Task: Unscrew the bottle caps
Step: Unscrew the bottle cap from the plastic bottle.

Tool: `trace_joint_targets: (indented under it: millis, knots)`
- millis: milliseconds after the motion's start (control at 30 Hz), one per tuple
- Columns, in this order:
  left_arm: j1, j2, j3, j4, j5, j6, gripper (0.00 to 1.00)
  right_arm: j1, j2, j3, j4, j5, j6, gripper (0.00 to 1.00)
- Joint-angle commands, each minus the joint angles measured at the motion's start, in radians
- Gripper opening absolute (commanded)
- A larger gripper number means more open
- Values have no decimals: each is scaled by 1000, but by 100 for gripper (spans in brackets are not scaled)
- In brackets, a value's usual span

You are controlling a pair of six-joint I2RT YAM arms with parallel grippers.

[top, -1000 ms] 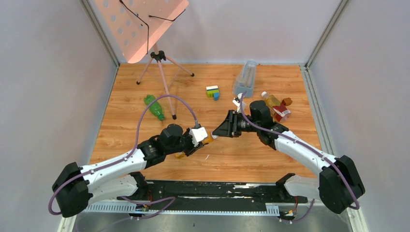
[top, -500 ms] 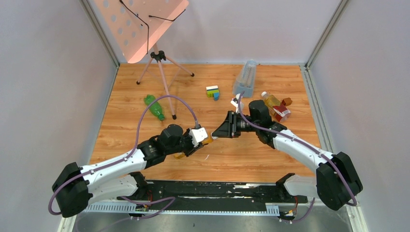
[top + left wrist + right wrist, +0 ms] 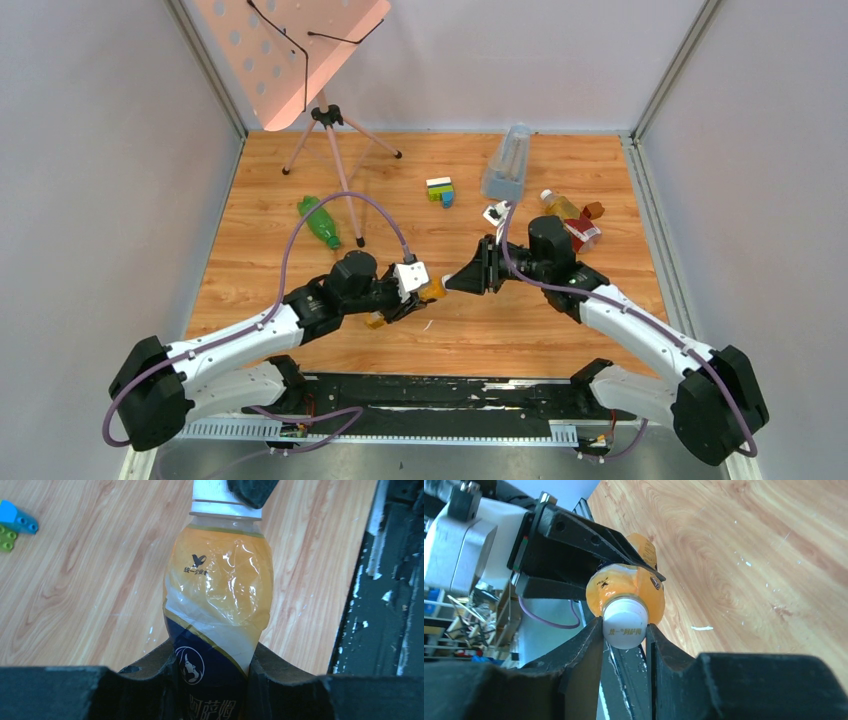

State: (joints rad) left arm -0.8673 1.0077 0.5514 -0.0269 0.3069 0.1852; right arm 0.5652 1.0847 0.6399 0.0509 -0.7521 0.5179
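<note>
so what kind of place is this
Likely a robot lab test cell: grey panel walls around a wooden table, two arms bolted at its near edge, a tripod holding a pink perforated board.

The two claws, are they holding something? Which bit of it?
Yes, they share one amber bottle. The left gripper clamps its lower body, and the right gripper pinches its white cap.

The amber translucent plastic bottle (image 3: 220, 595) is glossy, its film label (image 3: 220, 642) wrinkled. Its white plastic screw cap (image 3: 625, 625) looks matt. The light wood-grain table (image 3: 75, 580) is smooth; the black painted strip (image 3: 380, 605) at its near edge is chipped.
</note>
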Motion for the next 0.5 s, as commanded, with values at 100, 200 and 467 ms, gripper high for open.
trace_joint_targets:
  millis: [100, 200, 467]
  knots:
    - [28, 16, 69, -84, 246, -31, 0, -5, -63, -14, 76, -36, -272, 0]
    - [29, 23, 87, -108, 307, -34, 0, -5, -90, -27, 78, -38, -329, 0]
    - [29, 43, 118, -121, 428, -49, 0, -3, -148, -35, 89, -60, -508, 0]
